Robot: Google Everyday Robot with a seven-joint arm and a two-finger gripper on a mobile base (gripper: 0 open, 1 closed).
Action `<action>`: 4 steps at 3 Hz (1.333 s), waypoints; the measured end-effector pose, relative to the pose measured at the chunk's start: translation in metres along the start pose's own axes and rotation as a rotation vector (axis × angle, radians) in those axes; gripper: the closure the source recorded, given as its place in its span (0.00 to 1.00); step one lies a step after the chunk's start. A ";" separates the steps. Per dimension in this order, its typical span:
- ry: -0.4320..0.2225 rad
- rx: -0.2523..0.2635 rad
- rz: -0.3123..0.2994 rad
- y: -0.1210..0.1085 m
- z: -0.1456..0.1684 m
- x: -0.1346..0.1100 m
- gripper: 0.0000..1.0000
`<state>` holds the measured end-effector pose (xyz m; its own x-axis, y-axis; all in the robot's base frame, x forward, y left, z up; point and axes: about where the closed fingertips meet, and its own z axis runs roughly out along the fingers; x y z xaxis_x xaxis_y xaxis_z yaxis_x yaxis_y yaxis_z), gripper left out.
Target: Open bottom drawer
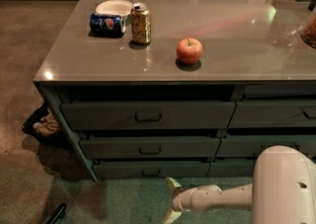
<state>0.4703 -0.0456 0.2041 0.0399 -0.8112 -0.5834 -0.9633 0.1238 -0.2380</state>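
The bottom drawer point(150, 169) is the slimmest front of the left three-drawer stack, dark grey-green with a small dark centre pull point(151, 172). It sits just above the floor and looks closed. My gripper point(169, 200) is low in front of it, just below and slightly right of the pull, pointing left. Its two pale fingers point(173, 184) are spread apart with nothing between them. It does not touch the drawer.
On the countertop point(237, 55) stand a red apple point(189, 50), a gold can point(140, 23), a lying blue can point(107, 23) and a white bowl point(114, 7). The neighbouring stack point(276, 114) is at the right. A dark bin point(42, 125) sits left of the cabinet.
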 end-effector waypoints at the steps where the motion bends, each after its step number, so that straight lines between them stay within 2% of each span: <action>1: 0.000 -0.004 0.000 0.002 0.000 0.000 0.00; 2: 0.002 -0.003 -0.023 -0.007 0.006 -0.004 0.00; 3: 0.008 0.122 -0.152 -0.070 0.014 -0.007 0.00; 4: 0.049 0.227 -0.270 -0.110 0.018 -0.006 0.00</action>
<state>0.5812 -0.0437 0.2201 0.2670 -0.8578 -0.4393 -0.8360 0.0206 -0.5484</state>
